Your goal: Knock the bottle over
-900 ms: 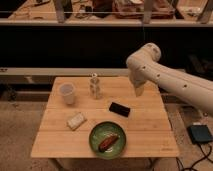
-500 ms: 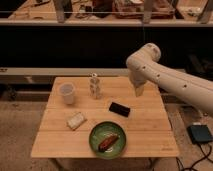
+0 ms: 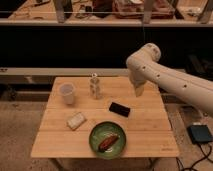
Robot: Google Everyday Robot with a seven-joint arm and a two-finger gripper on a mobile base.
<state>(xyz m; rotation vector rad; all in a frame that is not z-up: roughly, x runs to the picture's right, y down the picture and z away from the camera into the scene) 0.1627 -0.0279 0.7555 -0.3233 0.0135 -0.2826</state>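
The bottle point(image 3: 94, 86) is small, slim and whitish with a pale cap. It stands upright at the back of the wooden table point(image 3: 145, 127), just right of the white cup point(image 3: 67, 93). My gripper point(image 3: 139, 90) hangs down from the white arm point(image 3: 165, 75) above the table's back right part. It is well to the right of the bottle and apart from it.
A flat black object point(image 3: 119, 109) lies mid-table between bottle and gripper. A pale rectangular block point(image 3: 76, 120) lies at the front left. A green plate point(image 3: 107, 140) with brown food sits at the front. A dark counter runs behind the table. A blue-grey box point(image 3: 199, 134) lies on the floor at right.
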